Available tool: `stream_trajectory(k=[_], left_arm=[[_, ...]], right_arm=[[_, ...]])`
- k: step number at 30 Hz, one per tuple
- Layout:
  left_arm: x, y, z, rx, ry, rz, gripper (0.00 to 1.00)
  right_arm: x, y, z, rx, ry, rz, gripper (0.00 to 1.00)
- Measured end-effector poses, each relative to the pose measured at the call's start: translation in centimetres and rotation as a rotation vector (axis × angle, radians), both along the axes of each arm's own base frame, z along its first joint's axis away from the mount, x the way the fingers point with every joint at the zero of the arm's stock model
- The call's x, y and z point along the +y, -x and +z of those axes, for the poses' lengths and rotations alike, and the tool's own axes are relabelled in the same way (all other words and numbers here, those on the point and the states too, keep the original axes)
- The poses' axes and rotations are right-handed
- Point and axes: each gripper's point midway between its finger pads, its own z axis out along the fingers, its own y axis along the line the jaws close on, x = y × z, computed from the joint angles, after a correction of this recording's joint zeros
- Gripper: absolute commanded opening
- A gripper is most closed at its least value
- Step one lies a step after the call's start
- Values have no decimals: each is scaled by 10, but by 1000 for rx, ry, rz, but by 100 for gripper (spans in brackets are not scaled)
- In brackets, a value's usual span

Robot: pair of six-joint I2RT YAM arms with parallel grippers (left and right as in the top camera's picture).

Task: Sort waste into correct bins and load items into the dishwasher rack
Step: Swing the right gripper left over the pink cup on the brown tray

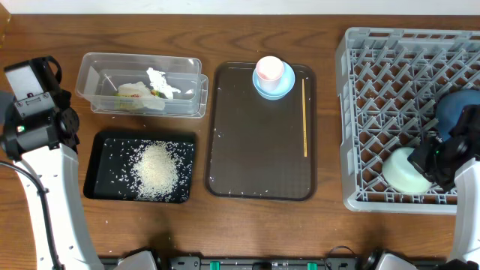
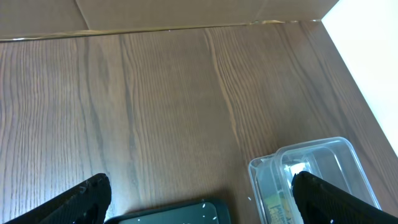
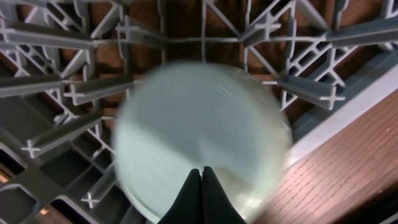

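Resting in the rack [image 1: 349, 112] near its front edge, the mint bowl [image 1: 405, 169] lies under the right gripper [image 3: 201, 186], whose 2 fingers are pressed together, holding nothing I can see. Left gripper [image 2: 205, 193] hangs spread wide above the table by the tub [image 1: 90, 71]. Tissue [image 1: 161, 81] and wrapper [image 1: 135, 91] lie in the tub, rice [image 1: 156, 171] in the black tray [image 1: 101, 187]; cup [image 1: 270, 69], small bowl [image 1: 274, 88] and chopstick [image 1: 304, 118] on the brown tray [image 1: 255, 150]

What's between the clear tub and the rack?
Overhead: the brown serving tray, carrying the pink cup in the pale-blue bowl and a chopstick.
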Motion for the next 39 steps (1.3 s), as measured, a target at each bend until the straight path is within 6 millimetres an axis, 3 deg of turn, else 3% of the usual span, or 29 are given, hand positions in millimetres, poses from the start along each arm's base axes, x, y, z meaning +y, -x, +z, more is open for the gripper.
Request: stream_trajectory(k=[8, 13, 16, 19, 21, 24, 27, 30, 34, 39], left_arm=[[0, 0, 0, 0, 0, 0, 95], [0, 0, 0, -1, 0, 0, 95], [0, 0, 0, -1, 0, 0, 95], [0, 0, 0, -1, 0, 0, 95], [0, 0, 0, -1, 0, 0, 95], [0, 0, 0, -1, 0, 0, 95], [0, 0, 0, -1, 0, 0, 95], [0, 0, 0, -1, 0, 0, 95], [0, 0, 0, -1, 0, 0, 95], [0, 0, 0, 0, 0, 0, 95]], right_arm=[[11, 23, -7, 96, -50, -6, 1], [15, 14, 26, 2, -52, 10, 2], [29, -10, 63, -192, -87, 86, 15], [53, -37, 107, -439, -143, 215, 43], [68, -49, 131, -564, -166, 290, 55], [96, -66, 159, -702, -192, 415, 64], [130, -81, 173, -771, -229, 532, 69], [166, -93, 174, -787, -243, 643, 71], [215, -109, 151, -686, -201, 748, 83], [249, -137, 121, -523, -42, 805, 85]])
